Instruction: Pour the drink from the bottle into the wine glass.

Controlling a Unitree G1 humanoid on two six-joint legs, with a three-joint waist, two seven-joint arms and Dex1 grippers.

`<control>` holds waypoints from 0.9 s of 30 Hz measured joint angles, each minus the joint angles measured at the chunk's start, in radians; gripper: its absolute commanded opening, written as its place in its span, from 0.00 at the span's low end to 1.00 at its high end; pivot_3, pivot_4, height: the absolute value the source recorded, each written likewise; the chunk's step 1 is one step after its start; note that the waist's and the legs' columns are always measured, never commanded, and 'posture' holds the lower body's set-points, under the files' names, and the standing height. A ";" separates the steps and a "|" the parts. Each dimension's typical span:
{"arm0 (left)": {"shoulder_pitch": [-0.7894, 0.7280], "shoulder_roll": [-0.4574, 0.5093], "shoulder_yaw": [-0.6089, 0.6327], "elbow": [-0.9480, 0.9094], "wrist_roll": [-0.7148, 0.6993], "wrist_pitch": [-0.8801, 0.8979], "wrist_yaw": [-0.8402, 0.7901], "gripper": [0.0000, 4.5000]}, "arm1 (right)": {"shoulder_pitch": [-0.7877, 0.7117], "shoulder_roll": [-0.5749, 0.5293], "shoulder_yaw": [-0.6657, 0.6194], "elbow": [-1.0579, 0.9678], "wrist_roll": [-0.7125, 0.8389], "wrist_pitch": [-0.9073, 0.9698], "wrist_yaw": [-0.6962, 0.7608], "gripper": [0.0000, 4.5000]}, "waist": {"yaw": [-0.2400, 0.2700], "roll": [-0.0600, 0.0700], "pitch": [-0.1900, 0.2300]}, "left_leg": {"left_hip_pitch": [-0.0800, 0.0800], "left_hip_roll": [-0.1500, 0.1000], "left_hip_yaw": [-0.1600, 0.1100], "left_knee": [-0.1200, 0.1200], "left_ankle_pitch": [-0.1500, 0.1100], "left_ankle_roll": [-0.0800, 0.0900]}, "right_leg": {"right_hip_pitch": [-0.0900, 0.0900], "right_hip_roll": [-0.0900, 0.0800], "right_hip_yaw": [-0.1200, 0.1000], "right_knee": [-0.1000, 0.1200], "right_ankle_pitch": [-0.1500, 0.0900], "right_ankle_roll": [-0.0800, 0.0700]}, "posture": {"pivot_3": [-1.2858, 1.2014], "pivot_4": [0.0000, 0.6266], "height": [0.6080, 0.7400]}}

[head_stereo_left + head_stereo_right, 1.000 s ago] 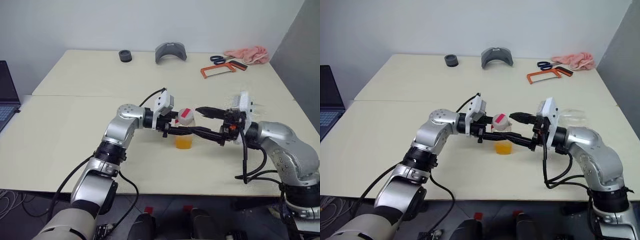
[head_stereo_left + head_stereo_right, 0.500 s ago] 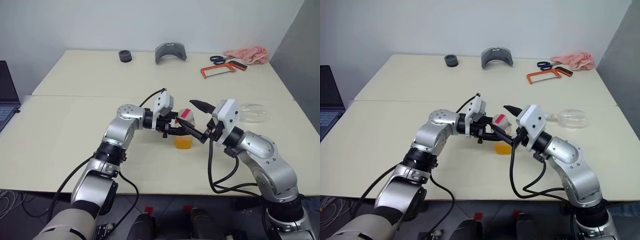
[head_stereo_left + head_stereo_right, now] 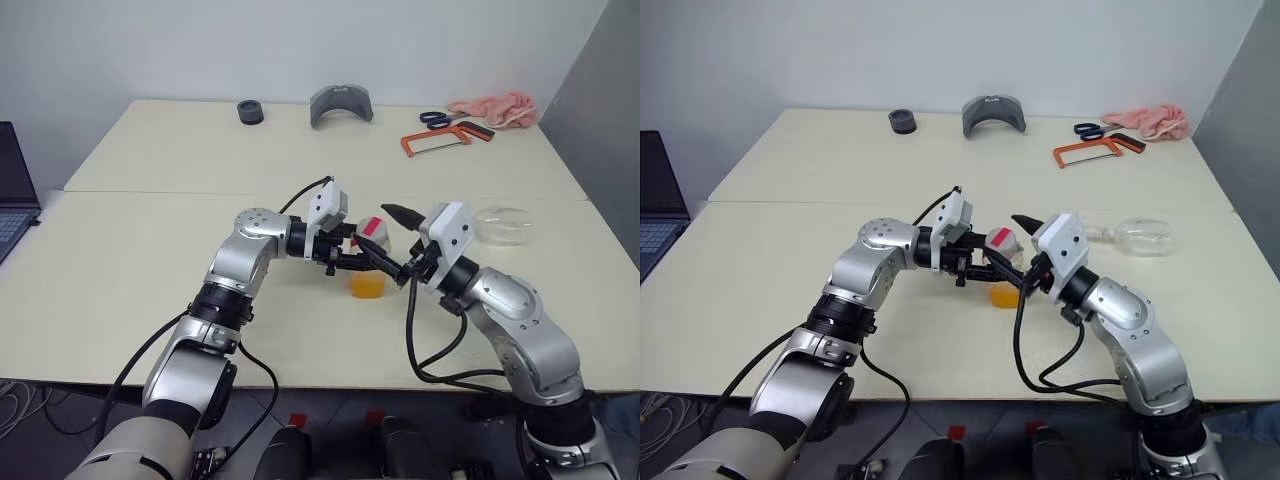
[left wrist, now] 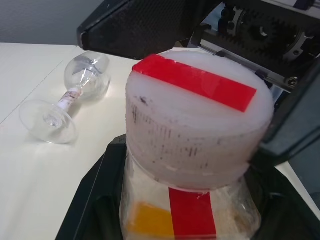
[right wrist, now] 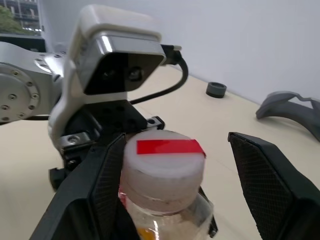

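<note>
Laptop (image 3: 12, 190) at far left edge, on a separate surface beside the cream table (image 3: 150, 290). Black ring (image 3: 251, 111) and grey curved piece (image 3: 341, 103) toward the far edge, well apart from the arms. Left gripper (image 3: 378, 262) at table centre, pointing toward the robot's right, fingers closed on the bottle (image 3: 369, 256) just below its cap. Bottle upright, held above the tabletop or just on it, cannot tell which; white cap with red strip (image 4: 200, 82) on top, red vertical label (image 4: 192, 212) on the clear body. Drink (image 3: 367, 286) orange, filling the lower part of the bottle. Right gripper (image 5: 170, 150) just beside, fingers spread wide to either side of the cap; near finger (image 5: 107, 170) close against the cap, far finger (image 5: 265, 175) standing apart from it. Wine glass (image 3: 1140, 237) beyond the right arm, lying on its side on the table, clear and empty, foot (image 4: 47, 120) turned toward the bottle, well apart from it. Orange hacksaw (image 3: 445, 138), blue-handled scissors (image 3: 437, 118) and pink cloth (image 3: 495, 106) at far right corner.
</note>
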 measured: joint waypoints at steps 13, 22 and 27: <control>0.010 -0.001 -0.001 -0.016 -0.001 0.002 0.023 0.49 | 0.011 -0.059 -0.021 -0.008 0.030 -0.019 0.031 0.77 | 0.000 0.000 0.000 | 0.000 0.000 0.000 0.000 0.000 0.000 | 0.000 0.000 0.000 0.000 0.000 0.000 | 0.52 0.24 1.00; 0.009 -0.001 -0.001 -0.015 0.000 0.002 0.024 0.49 | 0.042 -0.093 -0.051 -0.047 0.063 0.004 0.039 0.77 | 0.000 0.000 0.000 | 0.000 0.000 0.000 0.000 0.000 0.000 | 0.000 0.000 0.000 0.000 0.000 0.000 | 0.52 0.24 1.00; 0.009 0.000 0.007 -0.007 -0.001 0.002 0.024 0.49 | 0.049 -0.107 -0.071 -0.056 0.072 0.013 0.040 0.77 | 0.000 0.000 0.000 | 0.000 0.000 0.000 0.000 0.000 0.000 | 0.000 0.000 0.000 0.000 0.000 0.000 | 0.52 0.24 1.00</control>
